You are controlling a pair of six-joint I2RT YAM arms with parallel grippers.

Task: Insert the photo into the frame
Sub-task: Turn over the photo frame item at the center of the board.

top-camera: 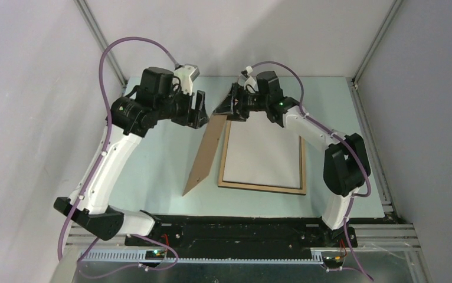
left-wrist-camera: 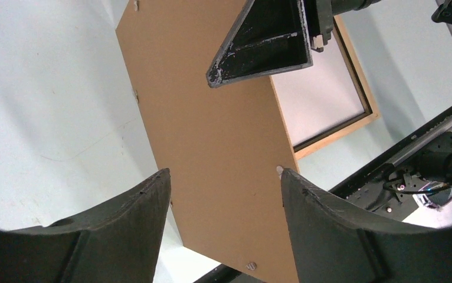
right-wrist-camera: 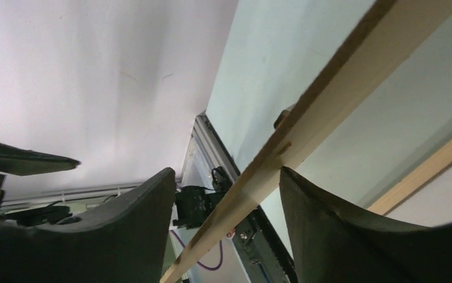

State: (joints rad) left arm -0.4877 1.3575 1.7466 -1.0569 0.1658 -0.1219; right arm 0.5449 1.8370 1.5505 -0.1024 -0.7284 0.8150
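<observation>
Two grippers, both open as far as we can judge. The left gripper (left-wrist-camera: 225, 177) has its fingers spread and touches nothing. Just ahead of it, framed by its fingertips, stands the panel (left-wrist-camera: 212, 147), tilted up on one long edge.

Partway along the panel's raised edge sits the right gripper (right-wrist-camera: 228, 174). Its fingers are parted much wider than the panel is thick. The panel passes edge-on between them and seems to lean on one finger rather than being pinched.

Beyond the panel from the left gripper, and below the right one, the frame (top-camera: 261, 188) lies flat on the worktop (top-camera: 159, 171), wood side up. It is our one container. A white sheet fills its recess, and we take this for the photo (top-camera: 263, 153), face down with its white back showing. We cannot see the print.

We expect the photo to be light, thin and floppy, quick to crease and apt to slide. If it needs shifting, we would nudge it at the border rather than pinch it. The frame looks stiff, but its pane would be breakable, so any pressing should be gentle. The panel looks light and rigid, best taken by an edge near a corner. Merely leaning, it could topple.
</observation>
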